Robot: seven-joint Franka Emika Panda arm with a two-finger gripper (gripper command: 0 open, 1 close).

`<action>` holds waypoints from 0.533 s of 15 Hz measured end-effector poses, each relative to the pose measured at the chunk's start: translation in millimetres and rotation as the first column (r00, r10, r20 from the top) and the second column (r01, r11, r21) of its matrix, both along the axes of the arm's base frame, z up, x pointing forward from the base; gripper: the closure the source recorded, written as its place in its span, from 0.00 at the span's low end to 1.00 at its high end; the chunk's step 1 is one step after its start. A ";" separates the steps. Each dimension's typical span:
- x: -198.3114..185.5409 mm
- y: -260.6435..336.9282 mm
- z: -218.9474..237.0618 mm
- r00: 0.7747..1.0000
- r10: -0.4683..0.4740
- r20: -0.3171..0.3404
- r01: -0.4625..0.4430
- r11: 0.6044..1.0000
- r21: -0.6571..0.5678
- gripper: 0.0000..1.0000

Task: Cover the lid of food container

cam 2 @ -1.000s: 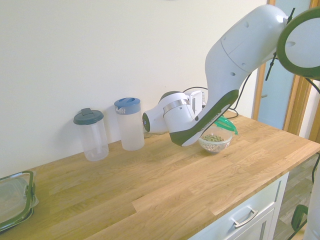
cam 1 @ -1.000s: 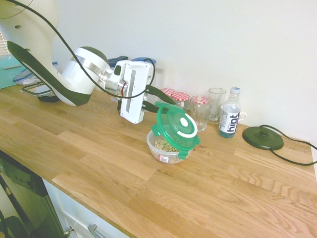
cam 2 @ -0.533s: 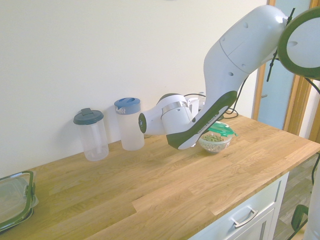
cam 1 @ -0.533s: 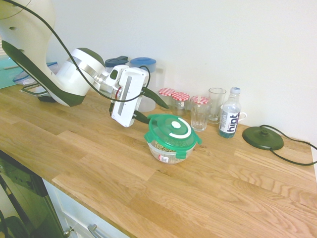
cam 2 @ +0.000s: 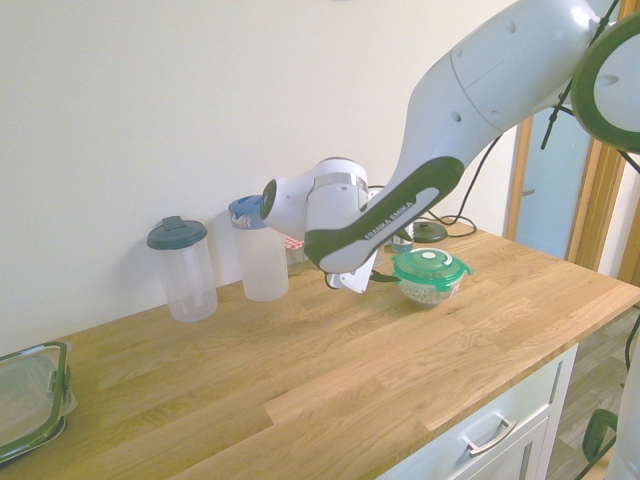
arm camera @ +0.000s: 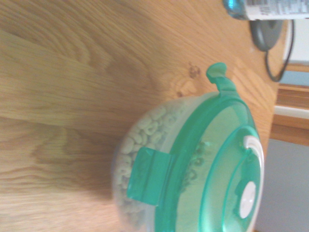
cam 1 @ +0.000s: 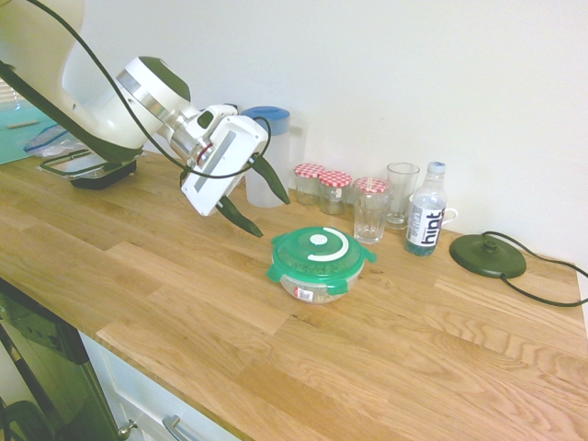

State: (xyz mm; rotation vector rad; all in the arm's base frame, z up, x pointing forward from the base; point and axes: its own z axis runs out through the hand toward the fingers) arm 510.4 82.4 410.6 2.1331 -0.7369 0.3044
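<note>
The fingers [cam 1: 246, 197] are spread apart and empty, lifted clear of the lid [cam 1: 320, 254] they held tilted a second ago. It now lies flat on the food container [cam 1: 315, 287] mid-surface, tabs apparently unsnapped; the covering looks essentially complete.

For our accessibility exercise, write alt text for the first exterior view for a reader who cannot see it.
A green lid sits on a cereal bowl on a wooden counter. The robot gripper hangs open up and to its left, touching nothing. Jars, glasses and a bottle line the wall.
</note>
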 end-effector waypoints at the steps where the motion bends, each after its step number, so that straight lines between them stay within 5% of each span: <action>1: 2.5 6.2 18.4 1.000 -0.010 -0.004 0.010 0.997 0.073 0.00; 4: -5.4 17.7 77.8 1.000 -0.013 -0.025 0.020 0.955 0.295 0.00; 8: -46.7 -1.6 96.1 0.998 -0.027 -0.057 0.054 0.830 0.555 0.00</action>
